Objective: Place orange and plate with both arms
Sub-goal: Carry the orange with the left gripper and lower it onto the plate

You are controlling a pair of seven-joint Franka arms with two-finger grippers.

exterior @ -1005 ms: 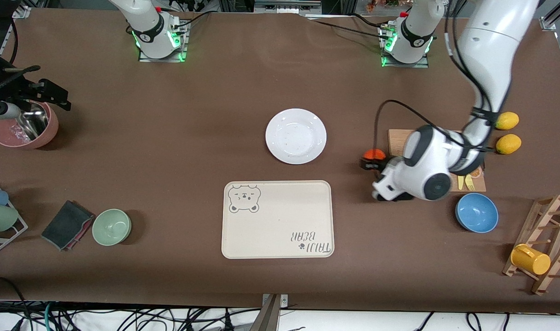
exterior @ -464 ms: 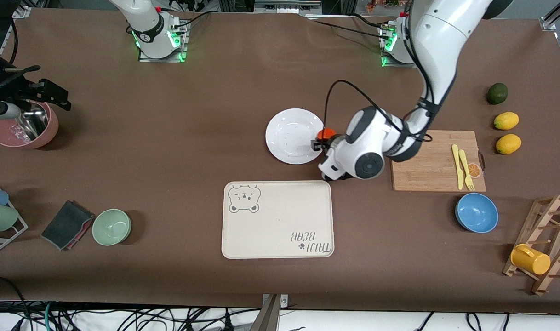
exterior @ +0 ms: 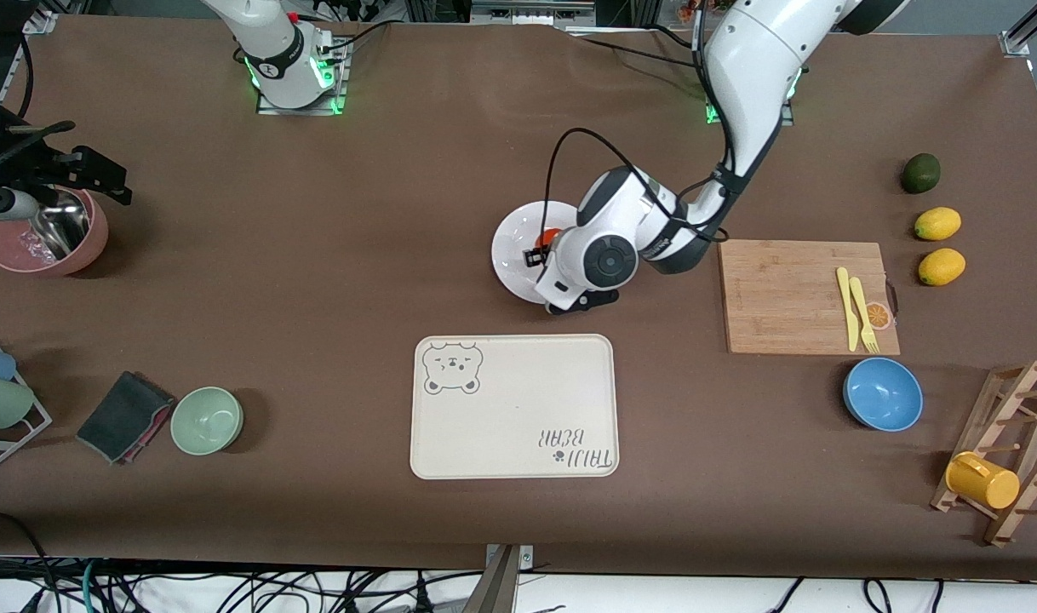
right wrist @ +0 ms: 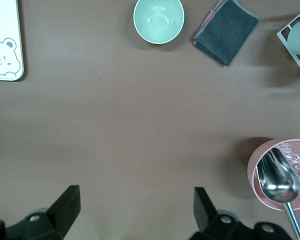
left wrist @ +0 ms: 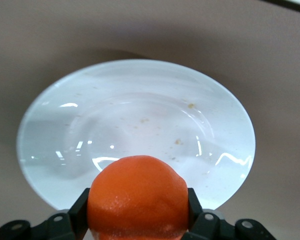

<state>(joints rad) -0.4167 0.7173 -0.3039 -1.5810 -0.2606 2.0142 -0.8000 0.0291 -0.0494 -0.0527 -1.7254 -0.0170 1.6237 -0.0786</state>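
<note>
My left gripper [exterior: 545, 245] is shut on the orange [exterior: 551, 234], a small bright orange-red fruit, and holds it over the white plate [exterior: 512, 247] at the table's middle. In the left wrist view the orange [left wrist: 137, 195] sits between the black fingers [left wrist: 79, 207] of the left gripper [left wrist: 137, 212], above the near rim of the plate [left wrist: 140, 105]. My right gripper [exterior: 101, 179] waits open and empty at the right arm's end of the table, beside the pink bowl [exterior: 93, 234]. In the right wrist view the right gripper [right wrist: 135, 205] shows over bare brown table.
A cream bear tray [exterior: 514, 404] lies nearer the front camera than the plate. A wooden board [exterior: 791, 298] with yellow cutlery, a blue bowl [exterior: 883, 393], two lemons [exterior: 937, 224], a dark green fruit [exterior: 919, 173] and a mug rack [exterior: 1008, 451] are toward the left arm's end. A green bowl [exterior: 207, 420] and grey cloth [exterior: 123, 415] lie toward the right arm's end.
My left gripper has carried the orange from beside the wooden board across to over the plate. The right arm has not moved.
</note>
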